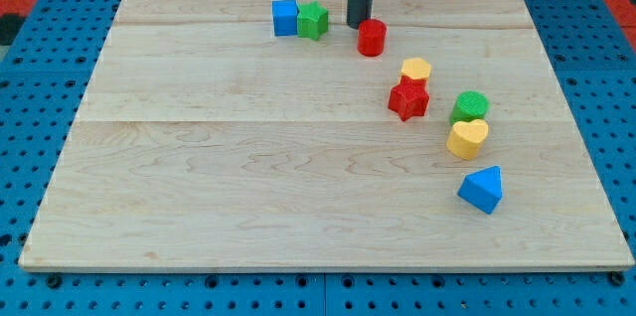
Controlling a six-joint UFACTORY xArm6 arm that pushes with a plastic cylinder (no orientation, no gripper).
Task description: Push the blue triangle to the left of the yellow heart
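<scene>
The blue triangle [482, 189] lies near the board's lower right. The yellow heart [467, 139] sits just above it, slightly to its left, close but apart. My tip [358, 25] is at the view's top middle, far from both, touching or almost touching the upper left of a red cylinder [372, 37].
A green cylinder [471, 106] touches the heart's top. A red star [408, 99] and a yellow hexagon [415, 70] sit left of it. A blue cube [285, 17] and a green star [312, 20] sit together at the top. The wooden board [199, 177] rests on a blue pegboard.
</scene>
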